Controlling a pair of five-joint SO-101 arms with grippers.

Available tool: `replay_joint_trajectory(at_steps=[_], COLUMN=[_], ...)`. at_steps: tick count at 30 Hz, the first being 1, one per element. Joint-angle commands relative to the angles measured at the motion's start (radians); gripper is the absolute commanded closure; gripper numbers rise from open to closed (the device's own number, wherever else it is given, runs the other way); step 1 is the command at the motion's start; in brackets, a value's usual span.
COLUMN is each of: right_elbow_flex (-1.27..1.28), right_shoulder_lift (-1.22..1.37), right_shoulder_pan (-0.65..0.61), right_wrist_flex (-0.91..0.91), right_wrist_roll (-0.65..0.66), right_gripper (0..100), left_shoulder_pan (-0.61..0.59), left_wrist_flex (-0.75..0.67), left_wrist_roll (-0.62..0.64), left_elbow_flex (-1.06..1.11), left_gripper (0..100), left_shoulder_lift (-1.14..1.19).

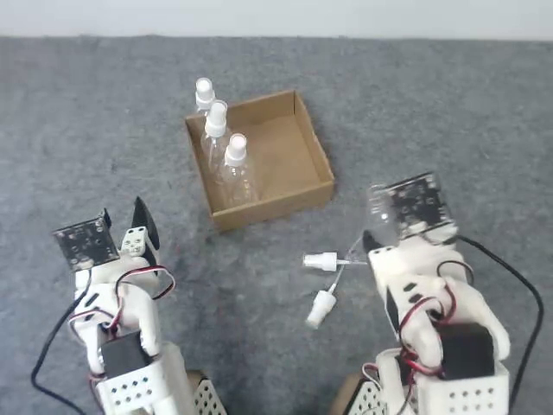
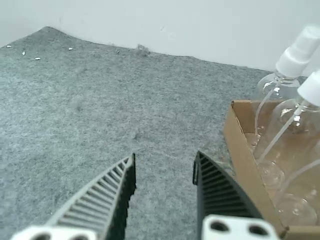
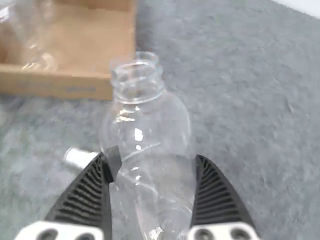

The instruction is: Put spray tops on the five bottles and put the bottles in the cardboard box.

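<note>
On the right side of the desk (image 1: 467, 112), the right gripper (image 3: 150, 165) is clamped on a clear bottle (image 3: 145, 115) whose neck is bare. As I read it, the step in hand is getting a spray top onto that neck. Two loose spray tops lie on the grey felt between the arms, one (image 1: 320, 259) just beside the held bottle and the other (image 1: 321, 309) a little nearer the arm bases, their thin dip tubes trailing out.

To do this well, I'd hold the bottle steady with its mouth turned toward the other arm. The top should be taken by its white head, not by the tube, and the tube fed straight into the opening before anything is pressed or turned. The tube looks thin and likely to bend if it catches the rim.

The right gripper's jaws sit nearly shut on the bottle's body, below the shoulder. The left gripper (image 2: 165, 160) hangs over bare felt near the cardboard box (image 1: 259, 212), jaws apart, with nothing between them.

Three capped bottles (image 1: 235, 160) stand in a row along the box's left wall. Whether the far one is inside the box or just behind it, I cannot tell.
</note>
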Motion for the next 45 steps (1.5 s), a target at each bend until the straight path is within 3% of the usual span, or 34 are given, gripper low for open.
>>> replay_joint_trajectory(at_steps=[1, 7, 16, 27, 36, 39, 45], right_elbow_flex=[0.052, 0.176, 0.270, 0.276, 0.278, 0.278, 0.278], right_shoulder_lift=[-0.054, -0.194, -0.466, -0.456, -0.456, -0.456, -0.456], right_shoulder_pan=[0.122, 0.226, 0.278, 0.366, 0.432, 0.435, 0.437], right_wrist_flex=[-0.101, -0.171, -0.163, -0.174, -0.174, -0.174, -0.174], right_wrist_roll=[-0.075, -0.149, -0.153, -0.210, -0.227, -0.227, -0.227], right_gripper=[99.3, 99.3, 99.3, 99.3, 99.3, 99.3, 99.3], left_shoulder_pan=[-0.002, 0.064, 0.361, 0.724, 0.899, 0.945, 0.967], left_wrist_flex=[-0.003, 0.086, 0.241, 0.299, 0.269, 0.265, 0.265], left_wrist_roll=[-0.018, -0.097, -0.198, -0.199, -0.204, -0.258, -0.328], left_elbow_flex=[-0.031, -0.113, -0.309, -0.351, -0.519, -0.613, -0.771], left_gripper=[82, 82, 82, 82, 82, 82, 82], left_shoulder_lift=[-0.020, -0.020, -0.012, 0.006, 0.517, 0.697, 0.993])
